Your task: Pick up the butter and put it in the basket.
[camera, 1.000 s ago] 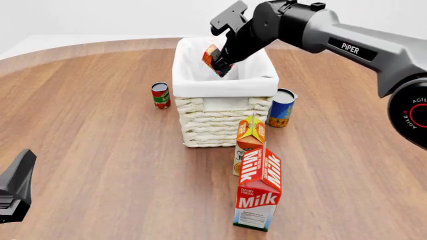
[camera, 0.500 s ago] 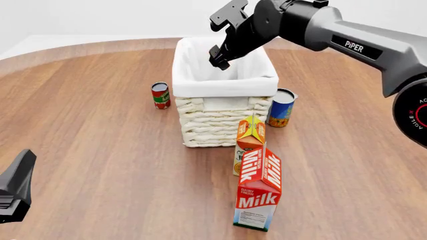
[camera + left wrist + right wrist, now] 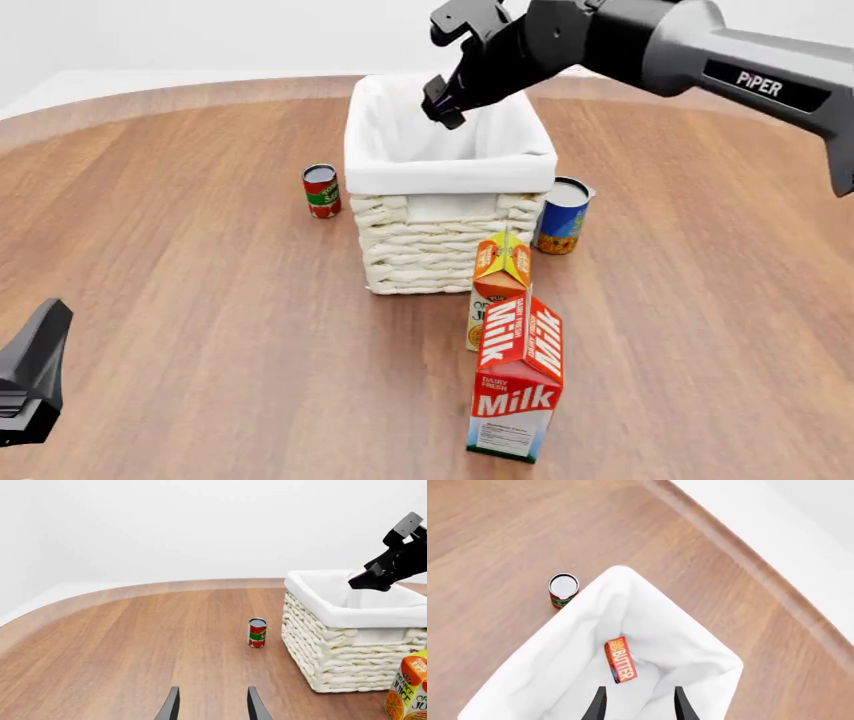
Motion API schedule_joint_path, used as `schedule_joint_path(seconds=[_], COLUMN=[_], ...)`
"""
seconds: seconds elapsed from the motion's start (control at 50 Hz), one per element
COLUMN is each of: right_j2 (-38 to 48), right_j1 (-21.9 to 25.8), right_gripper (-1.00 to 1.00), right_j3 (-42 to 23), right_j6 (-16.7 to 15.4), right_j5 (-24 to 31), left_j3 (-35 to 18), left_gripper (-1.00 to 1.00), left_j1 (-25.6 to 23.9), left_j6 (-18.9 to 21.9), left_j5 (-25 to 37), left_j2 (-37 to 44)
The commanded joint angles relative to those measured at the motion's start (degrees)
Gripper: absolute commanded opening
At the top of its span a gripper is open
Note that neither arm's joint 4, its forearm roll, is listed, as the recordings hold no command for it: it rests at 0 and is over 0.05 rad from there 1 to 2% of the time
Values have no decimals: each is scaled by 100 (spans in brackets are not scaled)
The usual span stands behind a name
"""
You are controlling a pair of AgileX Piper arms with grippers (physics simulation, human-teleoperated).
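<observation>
The small red-orange box lettered "BUTTER" (image 3: 620,659) lay on the cloth floor inside the large white woven wicker basket (image 3: 441,245), and the right end effector (image 3: 446,100), on an arm marked "PiPER", hung above the basket with its fingers spread and empty. Just in front of the basket stood an orange carton reading "JUICE" (image 3: 497,285) and, nearer still, a tall red-and-white "Milk" carton (image 3: 518,378); a small red can (image 3: 320,190) stood left of the basket and a blue can (image 3: 565,216) at its right corner. The left end effector (image 3: 212,707) was spread and empty over bare wooden bench (image 3: 187,290), well away from the basket.

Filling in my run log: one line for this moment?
butter: inside basket | right gripper: open, above basket | left gripper: open, idle
</observation>
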Motion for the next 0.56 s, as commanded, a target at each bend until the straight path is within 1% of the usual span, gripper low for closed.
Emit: schedule_joint_path(seconds=[0.02, 0.06, 0.1, 0.14, 0.16, 0.18, 0.22, 0.24, 0.26, 0.28, 0.3, 0.32, 0.34, 0.36, 0.38, 0.4, 0.42, 0.44, 0.46, 0.5, 0.52, 0.56], right_j2=[-677, -815, -963, -1179, -1283, -1485, -1753, -1869, -2182, -2188, -2263, -2371, -2525, -2589, -2815, -2819, -3074, -3078, -3216, -3438, -3542, -3744], right_j1=[-58, -88, -139, -143, -151, -168, -268, -241, -303, -303, -369, -347, -326, -366, -431, -431, -485, -485, -501, -448, -445, -428], right_gripper=[100, 100, 100, 100, 100, 100, 100, 100, 100, 100, 100, 100, 100, 100, 100, 100, 100, 100, 100, 100, 100, 100], right_j3=[435, 509, 690, 815, 911, 1112, 1326, 1544, 1984, 1998, 2120, 2331, 2588, 2710, 3051, 3059, 3384, 3391, 3566, 3873, 4000, 4243], right_j6=[316, 454, 433, 744, 787, 843, 1253, 1288, 1613, 1613, 1755, 1794, 1920, 2023, 2132, 2132, 2326, 2326, 2390, 2639, 2617, 2695], right_j5=[-360, -409, -581, -713, -807, -1045, -1389, -1558, -2003, -2012, -2168, -2339, -2547, -2666, -2985, -2990, -3214, -3218, -3350, -3424, -3468, -3521], left_j3=[0, 0, 0, 0, 0, 0, 0, 0, 0, 0, 0, 0, 0, 0, 0, 0, 0, 0, 0, 0, 0, 0], left_gripper=[100, 100, 100, 100, 100, 100, 100, 100, 100, 100, 100, 100, 100, 100, 100, 100, 100, 100, 100, 100, 100, 100], left_j1=[0, 0, 0, 0, 0, 0, 0, 0, 0, 0, 0, 0, 0, 0, 0, 0, 0, 0, 0, 0, 0, 0], left_j6=[0, 0, 0, 0, 0, 0, 0, 0, 0, 0, 0, 0, 0, 0, 0, 0, 0, 0, 0, 0, 0, 0], left_j5=[0, 0, 0, 0, 0, 0, 0, 0, 0, 0, 0, 0, 0, 0, 0, 0, 0, 0, 0, 0, 0, 0], left_j2=[0, 0, 0, 0, 0, 0, 0, 0, 0, 0, 0, 0, 0, 0, 0, 0, 0, 0, 0, 0, 0, 0])
